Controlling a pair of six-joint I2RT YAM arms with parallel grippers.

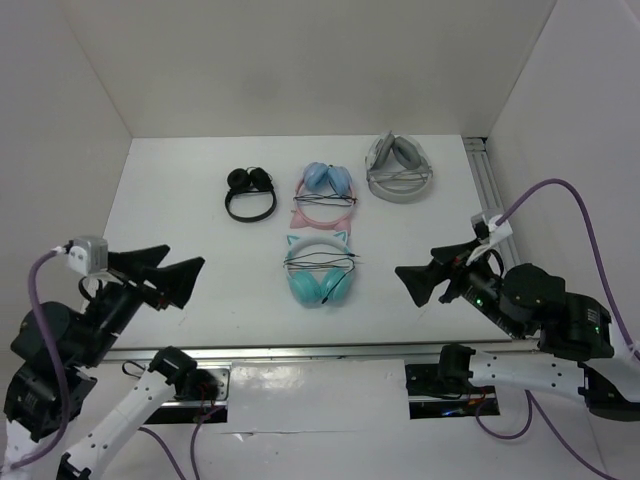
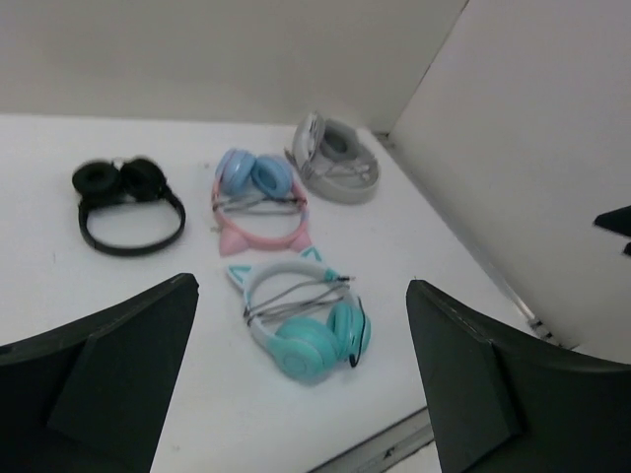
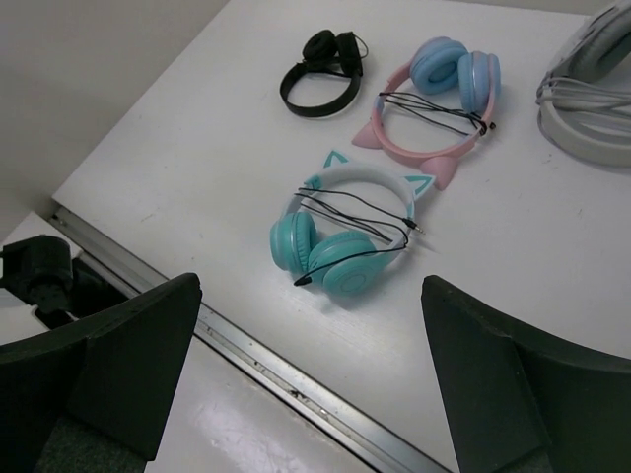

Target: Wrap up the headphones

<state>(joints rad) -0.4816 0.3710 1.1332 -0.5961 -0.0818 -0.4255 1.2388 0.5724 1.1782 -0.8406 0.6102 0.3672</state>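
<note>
1. Left tool [image 1: 185,257]: jaws spread wide and gripping nothing, at the near-left edge of the counter [image 1: 200,225].
2. Right tool [image 1: 415,262]: jaws likewise wide apart and empty, at the near-right side.
3. The headphones [image 1: 320,272]: flat on the counter between the two tools and touched by neither. The teal cups face the near edge, the cat ears point away, and the thin black cable [image 3: 360,222] is strung across the headband.
4. Behind them: a pink-banded pair [image 1: 325,195], a black pair [image 1: 250,192] to its left, and a grey pair [image 1: 400,168] to its right.
</note>
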